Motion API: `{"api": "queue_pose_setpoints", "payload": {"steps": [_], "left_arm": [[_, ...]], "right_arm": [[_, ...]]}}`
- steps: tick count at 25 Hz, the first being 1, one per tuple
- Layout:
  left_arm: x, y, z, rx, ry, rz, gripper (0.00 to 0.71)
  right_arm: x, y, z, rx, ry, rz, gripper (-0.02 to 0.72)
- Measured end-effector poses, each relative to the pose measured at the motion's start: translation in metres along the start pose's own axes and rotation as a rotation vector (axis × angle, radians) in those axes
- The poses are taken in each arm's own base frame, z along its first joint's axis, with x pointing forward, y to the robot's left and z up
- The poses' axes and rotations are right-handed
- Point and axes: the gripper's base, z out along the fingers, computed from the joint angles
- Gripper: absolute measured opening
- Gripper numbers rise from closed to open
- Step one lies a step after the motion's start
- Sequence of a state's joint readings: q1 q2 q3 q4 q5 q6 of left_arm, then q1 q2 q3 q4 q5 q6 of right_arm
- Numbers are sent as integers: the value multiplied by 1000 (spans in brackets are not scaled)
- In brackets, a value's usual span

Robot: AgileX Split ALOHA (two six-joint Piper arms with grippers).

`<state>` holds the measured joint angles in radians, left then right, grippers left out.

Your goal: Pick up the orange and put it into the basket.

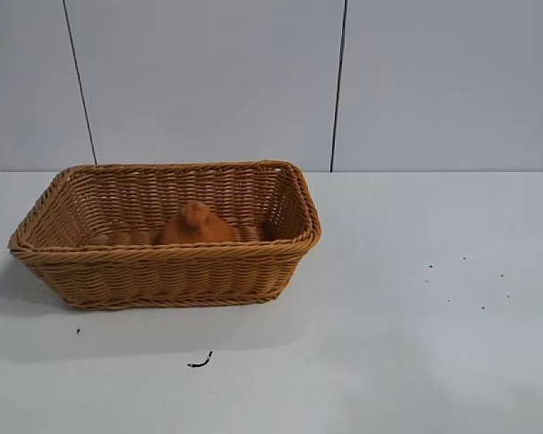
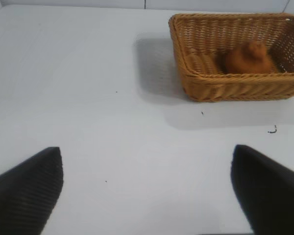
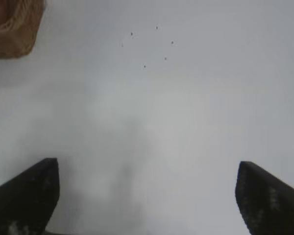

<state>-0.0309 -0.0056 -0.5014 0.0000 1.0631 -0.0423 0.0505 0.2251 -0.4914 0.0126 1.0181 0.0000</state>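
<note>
Exterior view: orange (image 1: 195, 226) inside basket (image 1: 163, 257) (seemingly mid-floor), both jaws spread, well clear.

Looked like a lab or robot test cell, not a home. Plain white desk (image 1: 416, 362), bare, with a few dark specks (image 1: 466, 280) and a small black scrap (image 1: 199, 363) on it. Behind it stood a flat pale panelled wall (image 1: 208, 81) split by thin dark vertical seams (image 1: 338, 86). No furnishing or decor in sight, only a wicker basket (image 1: 163, 271) set out as a lone prop. Lighting was even and flat, staged.
</note>
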Motion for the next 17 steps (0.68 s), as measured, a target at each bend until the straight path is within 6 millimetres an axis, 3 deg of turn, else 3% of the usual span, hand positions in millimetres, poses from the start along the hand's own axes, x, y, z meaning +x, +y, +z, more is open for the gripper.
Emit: {"api": "queue_pose_setpoints", "payload": {"steps": [9,17], "left_arm": [[0,0,0,0,0,0,666],[0,0,0,0,0,0,666]], "right_arm": [[19,0,-29,-1,-221,-2,674],[19,0,-30,-2,-227,-2,674]]}}
